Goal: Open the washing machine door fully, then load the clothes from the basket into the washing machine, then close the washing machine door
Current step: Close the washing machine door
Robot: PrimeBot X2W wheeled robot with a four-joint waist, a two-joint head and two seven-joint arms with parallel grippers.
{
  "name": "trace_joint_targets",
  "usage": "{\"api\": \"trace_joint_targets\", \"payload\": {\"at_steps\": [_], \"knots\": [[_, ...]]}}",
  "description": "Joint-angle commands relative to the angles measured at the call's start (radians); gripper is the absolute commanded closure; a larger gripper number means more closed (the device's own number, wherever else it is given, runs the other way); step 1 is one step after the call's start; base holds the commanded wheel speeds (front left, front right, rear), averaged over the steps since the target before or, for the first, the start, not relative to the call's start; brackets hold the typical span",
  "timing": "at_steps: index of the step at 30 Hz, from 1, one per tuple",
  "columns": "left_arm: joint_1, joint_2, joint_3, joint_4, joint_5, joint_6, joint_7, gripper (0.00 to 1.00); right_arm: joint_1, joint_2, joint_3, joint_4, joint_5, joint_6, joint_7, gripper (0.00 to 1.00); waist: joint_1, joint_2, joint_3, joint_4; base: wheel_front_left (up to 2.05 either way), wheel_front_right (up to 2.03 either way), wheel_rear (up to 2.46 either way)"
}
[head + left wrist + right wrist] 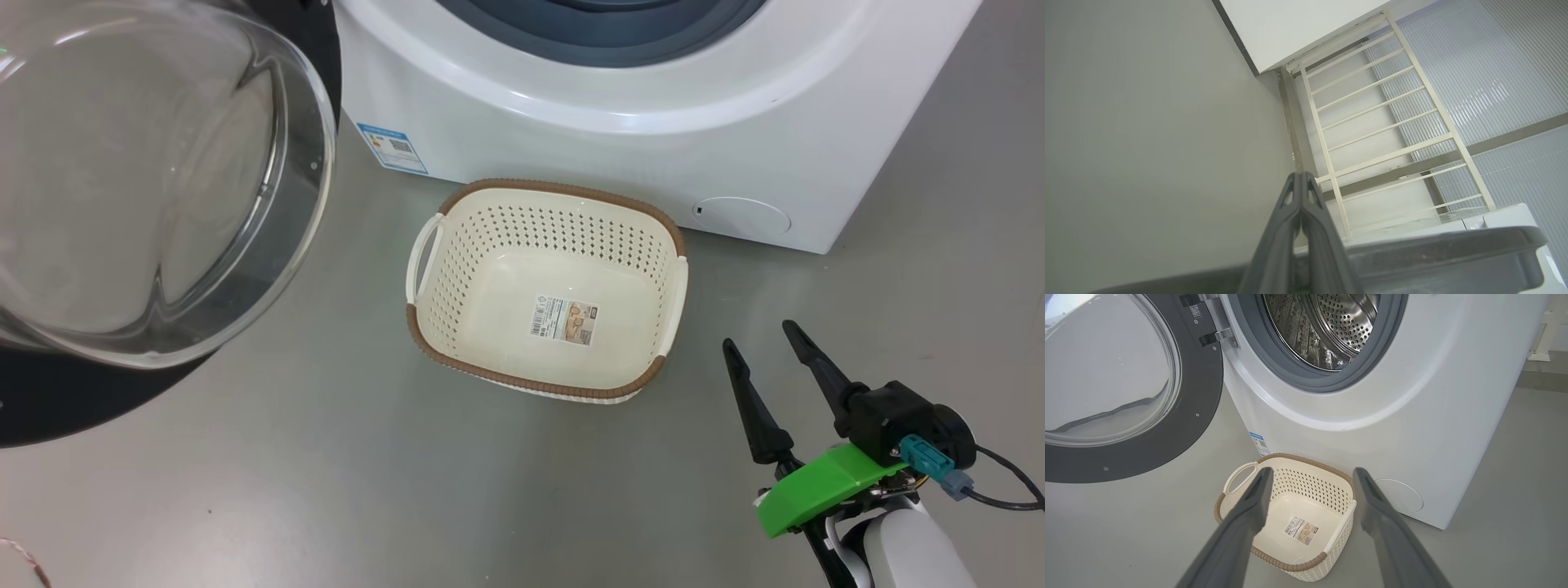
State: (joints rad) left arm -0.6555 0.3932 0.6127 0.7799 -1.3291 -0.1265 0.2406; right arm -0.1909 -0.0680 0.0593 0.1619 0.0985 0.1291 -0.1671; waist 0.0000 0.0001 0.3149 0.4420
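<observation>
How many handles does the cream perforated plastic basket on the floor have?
2: a left handle and a right handle, on opposite sides of the brown-rimmed cream perforated basket, as the head view shows it.

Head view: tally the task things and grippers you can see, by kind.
White front-loading washing machine: 1
Round glossy black washing machine door, glass window: 1
Cream perforated plastic basket, brown rim: 1
Right gripper, open: 1
Total: 4

The grey floor [326, 490] is occupied by the white washing machine [653, 122] and, set just before it, the cream basket [555, 233].
</observation>
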Motion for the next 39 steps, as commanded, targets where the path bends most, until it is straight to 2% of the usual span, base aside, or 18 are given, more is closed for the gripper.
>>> {"api": "trace_joint_targets", "payload": {"at_steps": [1,14,28,39], "knots": [[0.025,0.078,0.012,-0.018,-0.022,-0.004,0.037,1.00,-0.022,0.005,0.033,-0.020,0.010,0.002,0.000,0.00,0.0000,-0.0001,-0.001,-0.003,0.00,0.00,0.00],[0.081,0.076,-0.014,-0.048,-0.099,-0.004,0.240,1.00,-0.020,0.005,0.035,-0.005,0.024,0.002,-0.007,0.00,0.0000,-0.0001,-0.013,-0.001,0.00,0.00,0.00],[0.182,0.013,-0.020,-0.216,-0.244,-0.003,0.498,1.00,-0.020,0.008,0.037,0.017,0.036,0.002,-0.013,0.00,0.0000,-0.0001,-0.029,0.003,0.00,0.00,0.00],[0.263,-0.049,-0.037,-0.364,-0.347,0.060,0.682,1.00,-0.016,0.011,0.037,0.040,0.049,0.002,-0.023,0.00,0.0000,-0.0001,-0.048,-0.008,0.00,0.00,0.00]]}}
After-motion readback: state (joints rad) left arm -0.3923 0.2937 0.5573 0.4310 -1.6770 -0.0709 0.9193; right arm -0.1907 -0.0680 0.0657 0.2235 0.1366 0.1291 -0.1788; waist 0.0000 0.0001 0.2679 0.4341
